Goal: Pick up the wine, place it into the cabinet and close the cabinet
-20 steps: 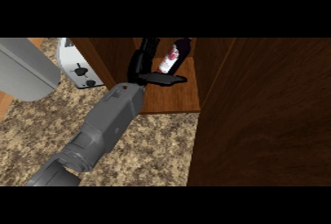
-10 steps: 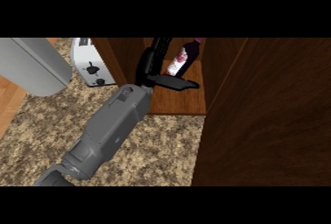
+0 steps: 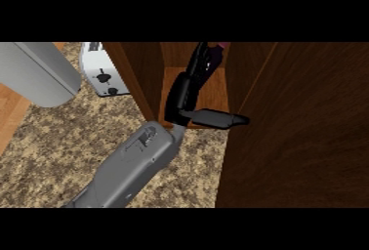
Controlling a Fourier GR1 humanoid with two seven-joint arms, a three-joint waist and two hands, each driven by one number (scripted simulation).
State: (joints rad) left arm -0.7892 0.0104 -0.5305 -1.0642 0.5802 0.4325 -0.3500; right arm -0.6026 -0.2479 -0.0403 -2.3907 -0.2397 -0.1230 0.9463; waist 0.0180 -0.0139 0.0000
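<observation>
Landmark: the cabinet [image 3: 198, 105], an open wooden compartment at the upper middle of the head view; every place below is given from it.

Grey appliance [image 3: 39, 71]: well to the left of the cabinet, at the view's left edge, standing on the counter [image 3: 65, 146].

Toaster [image 3: 104, 68]: just left of the cabinet's left wall, white, with two dark knobs on its face.

Hand [image 3: 189, 95]: the only hand in view; its grey forearm rises from the lower edge and enters the cabinet mouth. Which arm it belongs to cannot be told with certainty; it is judged to be the left. The fingers reach deep into the compartment and the thumb juts rightward near the front of the shelf.

Hand state: the fingers appear straight and the thumb spread wide, so it is judged to be open and not gripping the wine.

Wine [image 3: 215, 49]: inside the cabinet, at its back, just beyond the fingertips; only a dark, reddish end shows. Its long axis seems to run front to back, in line with the fingers.

Cabinet door [image 3: 302, 127]: swung open, filling the view to the cabinet's right; closing is not yet done.

Writing: no label or brand can be read.
</observation>
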